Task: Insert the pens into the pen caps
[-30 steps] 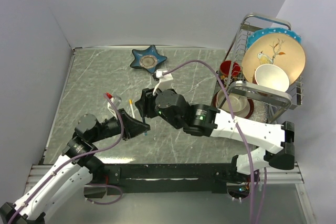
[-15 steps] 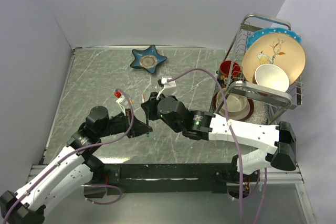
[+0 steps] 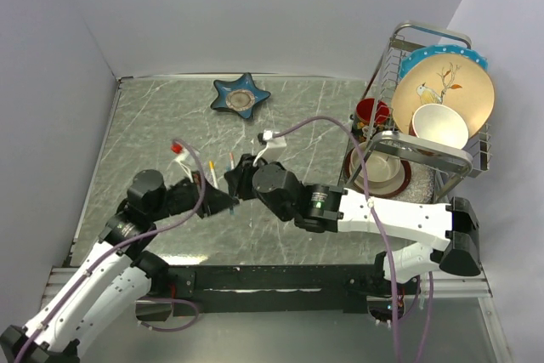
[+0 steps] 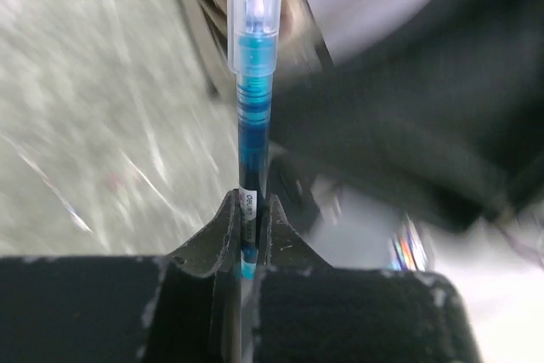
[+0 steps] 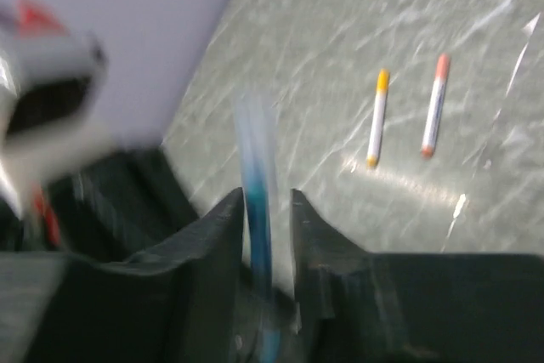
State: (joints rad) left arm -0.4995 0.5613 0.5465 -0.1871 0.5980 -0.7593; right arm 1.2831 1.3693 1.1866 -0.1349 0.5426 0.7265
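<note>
1. Fingers of left gripper (image 4: 248,210) clamp blue pen (image 4: 253,129) at lower centre.
2. Right gripper (image 5: 268,203) straddles its clear cap (image 5: 255,138); grip unclear.
3. Yellow-tipped pen (image 5: 376,118) and orange-tipped pen (image 5: 433,106) lie on table (image 5: 476,31), upper right.

Blue pen (image 5: 257,180) inside pincer (image 5: 267,201), two pens (image 5: 376,121) (image 5: 433,108) beyond

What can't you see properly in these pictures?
Top view: the blue pen is mostly hidden between the left gripper and right gripper.
Right wrist view: blur; whether the right gripper squeezes the clear cap is unclear.
Left wrist view: the clear cap's top is cut off by the upper edge.
Two white pens: too small to tell if their coloured ends are caps.
</note>
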